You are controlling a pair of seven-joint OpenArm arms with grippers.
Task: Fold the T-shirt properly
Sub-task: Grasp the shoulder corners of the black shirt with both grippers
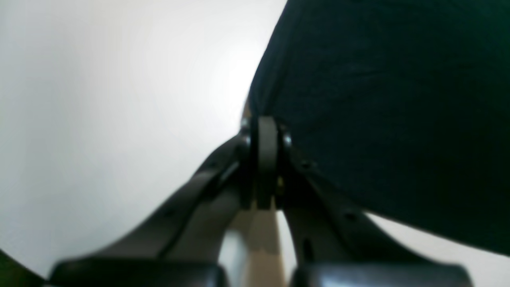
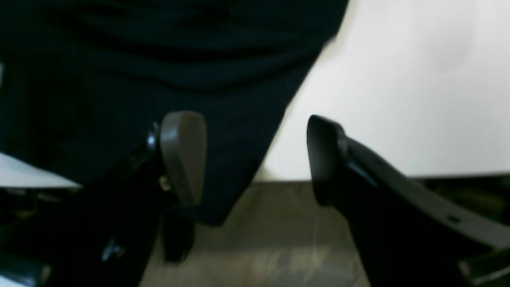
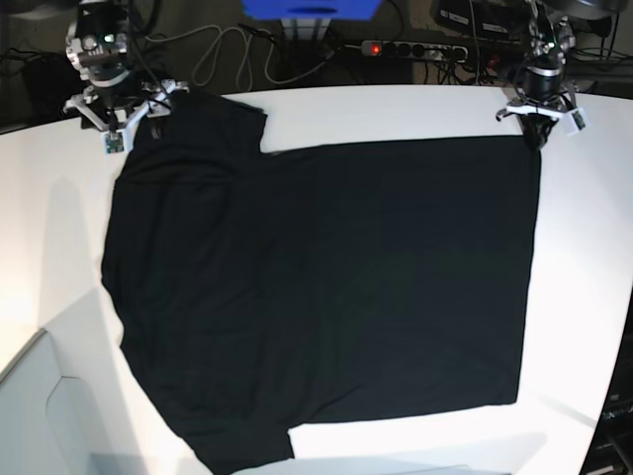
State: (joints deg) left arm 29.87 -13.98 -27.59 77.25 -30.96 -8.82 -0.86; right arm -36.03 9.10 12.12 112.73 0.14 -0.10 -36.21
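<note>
At the left of the base view, the right gripper [image 3: 127, 123] stands with its jaws spread at the far sleeve corner, holding nothing; the T-shirt [image 3: 326, 287] lies flat on the white table [image 3: 593, 247], plain black side up, still unfolded; at the right, the left gripper [image 3: 535, 129] is pressed together, pinching the far hem corner; I judge every fold is still left to do.

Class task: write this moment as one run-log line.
T-shirt: spread flat, plain side up | left gripper: shut on its corner | right gripper: open | table: white
</note>
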